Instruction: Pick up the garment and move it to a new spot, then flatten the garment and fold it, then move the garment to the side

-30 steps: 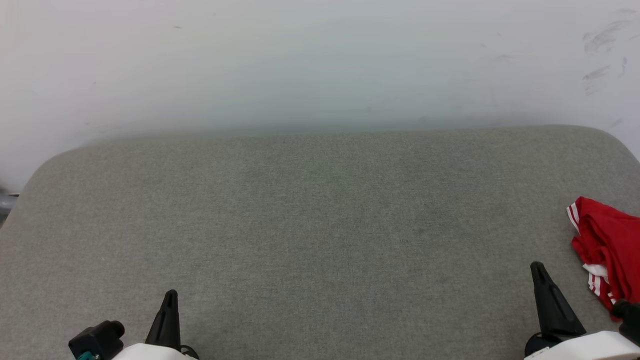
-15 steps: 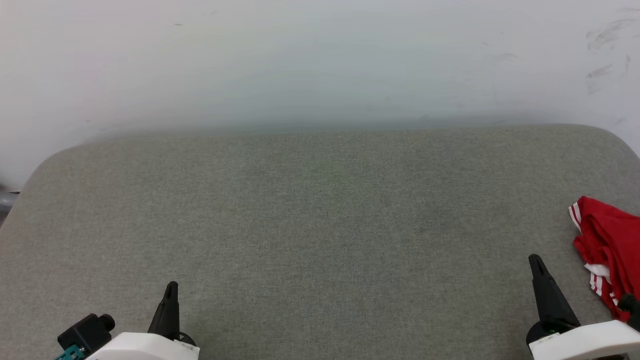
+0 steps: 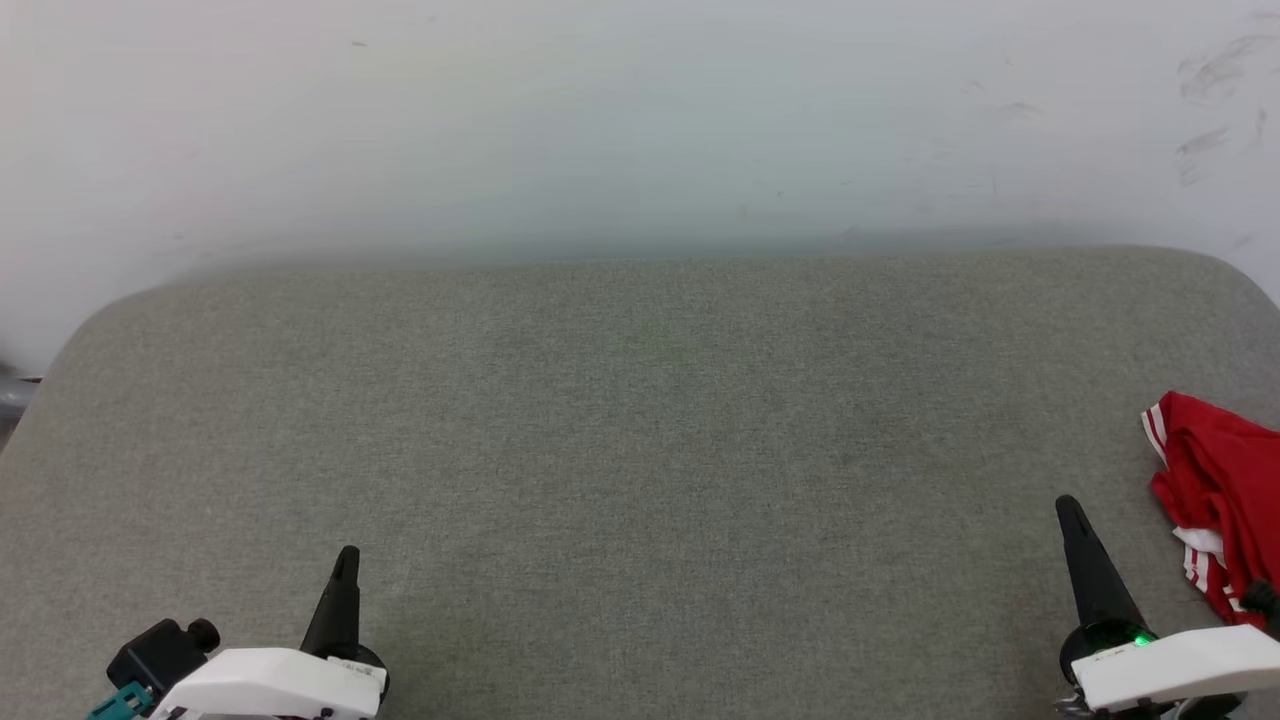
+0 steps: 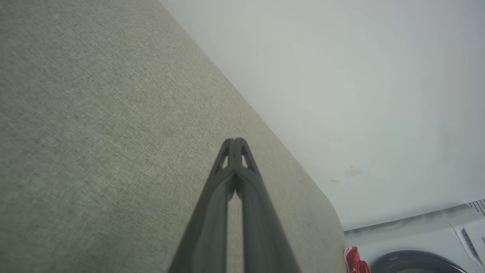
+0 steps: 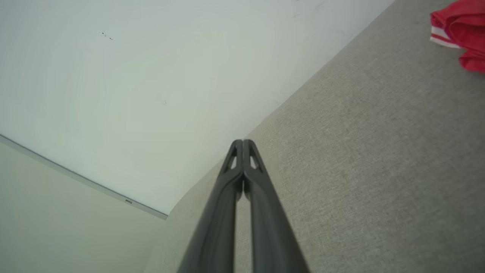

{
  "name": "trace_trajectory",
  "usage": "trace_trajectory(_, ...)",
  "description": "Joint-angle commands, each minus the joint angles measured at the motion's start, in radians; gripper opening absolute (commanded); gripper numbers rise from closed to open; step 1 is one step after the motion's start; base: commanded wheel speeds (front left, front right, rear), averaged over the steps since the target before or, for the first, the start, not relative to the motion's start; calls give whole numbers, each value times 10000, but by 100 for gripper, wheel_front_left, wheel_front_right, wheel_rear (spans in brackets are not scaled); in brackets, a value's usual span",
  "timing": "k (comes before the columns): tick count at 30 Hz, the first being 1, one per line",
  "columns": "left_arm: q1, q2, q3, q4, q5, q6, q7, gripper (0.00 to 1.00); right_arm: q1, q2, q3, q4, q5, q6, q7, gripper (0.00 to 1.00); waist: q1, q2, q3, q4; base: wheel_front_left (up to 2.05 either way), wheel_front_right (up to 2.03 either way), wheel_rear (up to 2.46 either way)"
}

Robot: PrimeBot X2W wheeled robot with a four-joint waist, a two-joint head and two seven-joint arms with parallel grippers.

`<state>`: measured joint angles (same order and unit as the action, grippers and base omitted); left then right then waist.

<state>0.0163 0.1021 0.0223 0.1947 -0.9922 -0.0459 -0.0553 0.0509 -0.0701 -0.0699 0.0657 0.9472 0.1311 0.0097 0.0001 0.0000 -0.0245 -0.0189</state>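
While the dark left pincer (image 3: 346,556) and right pincer (image 3: 1068,508) are resting shut and empty, the crumpled red, white-striped jersey garment (image 3: 1215,470) is lying right of the right pincer, likely needing opened jaws.

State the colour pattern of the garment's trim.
Red with white stripes; the garment shows best in the head view.
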Motion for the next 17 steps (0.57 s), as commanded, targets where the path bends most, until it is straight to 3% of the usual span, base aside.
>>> trace_trajectory(1, -257, 7, 89, -71, -304, -88, 71, 0, -281, -87, 2, -11, 339, -2, 26, 0, -1, 0, 6, 4, 0, 0, 0)
trace_trajectory(17, -555, -138, 328, 88, -1926, -309, 525, 0, -662, -90, -17, 483, 2165, -2, 230, 0, -1, 0, 65, 44, 0, 0, 0)
